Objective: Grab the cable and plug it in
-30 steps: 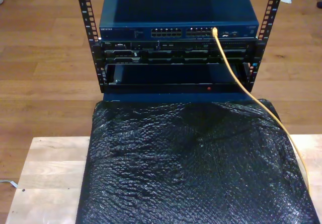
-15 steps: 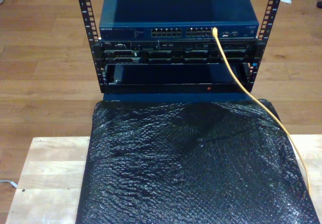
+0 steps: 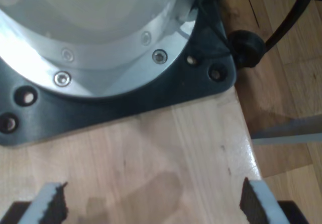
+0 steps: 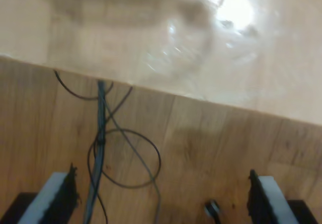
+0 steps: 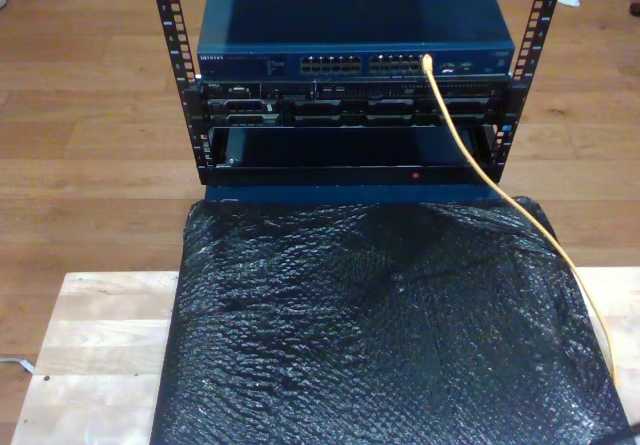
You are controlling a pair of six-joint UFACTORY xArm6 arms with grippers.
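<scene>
— Cable first: where is it?
— The thin yellow-orange network cable (image 5: 478, 160) has its tip seated in a port toward the exterior view's right of the blue network switch (image 5: 355, 25), on top of the black metal rack (image 5: 190, 115) at the far side. From there it droops toward the near side, crosses the far right corner of the crinkled black plastic sheet (image 5: 380, 335) and runs down that sheet's right edge in the exterior view.
— What is under the sheet?
— A pale wooden table (image 5: 95, 355), bare at the exterior view's left and right.
— And the grippers?
— My first gripper (image 3: 153, 204) has its jaws spread wide with nothing between them, above pale wood just beside a black base plate (image 3: 126, 103) carrying a round silver arm base (image 3: 85, 27). My second gripper (image 4: 163, 199) is likewise spread and empty, over brown wooden floor (image 4: 211, 148) with loose thin dark wires (image 4: 121, 153).
</scene>
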